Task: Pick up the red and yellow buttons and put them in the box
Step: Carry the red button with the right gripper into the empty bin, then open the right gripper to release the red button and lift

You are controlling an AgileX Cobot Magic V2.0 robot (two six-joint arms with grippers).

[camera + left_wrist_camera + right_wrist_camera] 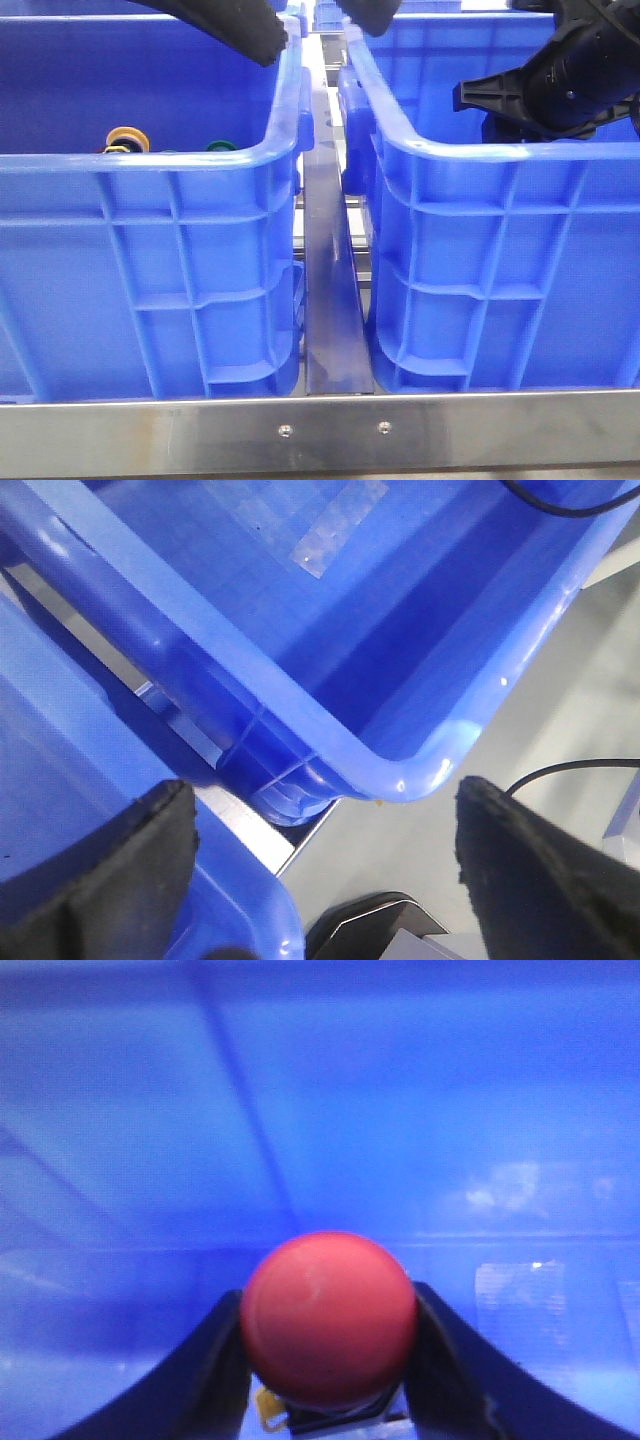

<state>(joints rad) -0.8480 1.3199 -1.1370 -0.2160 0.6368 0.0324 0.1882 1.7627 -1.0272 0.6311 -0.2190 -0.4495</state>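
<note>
Right gripper point(328, 1400): closed on red button point(328, 1318), held inside right box point(520, 250) for release.
Left gripper point(325, 880): spread wide, nothing held, parked between boxes.

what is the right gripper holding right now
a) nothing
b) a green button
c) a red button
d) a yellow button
c: in the right wrist view the red button's domed cap sits clamped between the right gripper's two dark fingers, over the blue crate.
</note>
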